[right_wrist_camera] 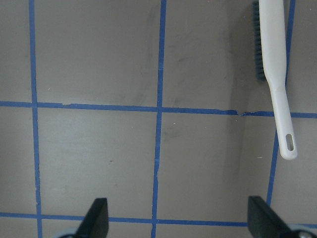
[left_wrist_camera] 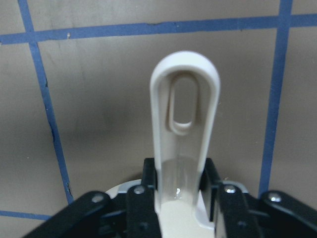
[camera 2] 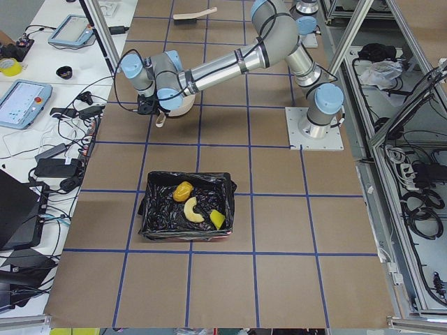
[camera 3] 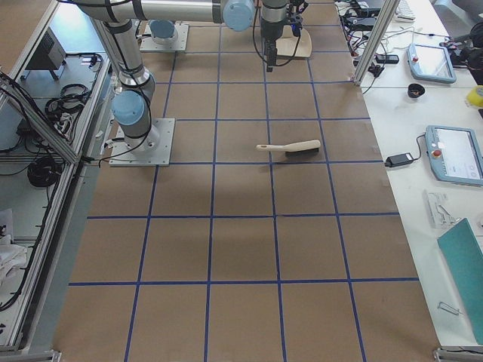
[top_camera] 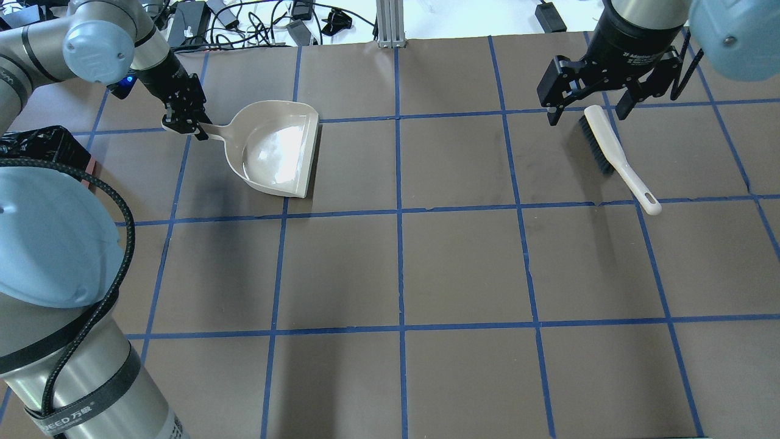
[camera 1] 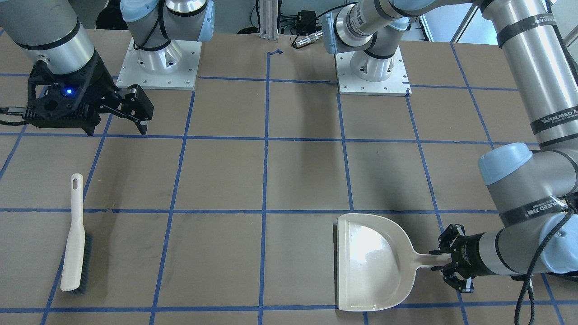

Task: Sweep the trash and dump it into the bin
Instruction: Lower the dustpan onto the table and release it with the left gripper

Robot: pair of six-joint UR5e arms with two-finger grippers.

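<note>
The trash lies inside the bin (camera 2: 150, 209), a container lined with a black bag: a golden-brown roll (camera 2: 183, 190), a tan croissant (camera 2: 192, 209) and a yellow sponge (camera 2: 217, 219). A corner of the bin shows in the overhead view (top_camera: 36, 143). My left gripper (top_camera: 186, 122) is shut on the handle (left_wrist_camera: 184, 124) of the beige dustpan (top_camera: 277, 149), which lies flat on the table and looks empty (camera 1: 368, 264). My right gripper (top_camera: 588, 113) is open and empty, hovering off to the side of the white brush (top_camera: 615, 155), which lies on the table.
The table is brown with a grid of blue tape lines (top_camera: 399, 210). Both arm bases (camera 1: 158, 67) stand at the robot's edge. Cables and devices lie beyond the far edge (top_camera: 244, 18).
</note>
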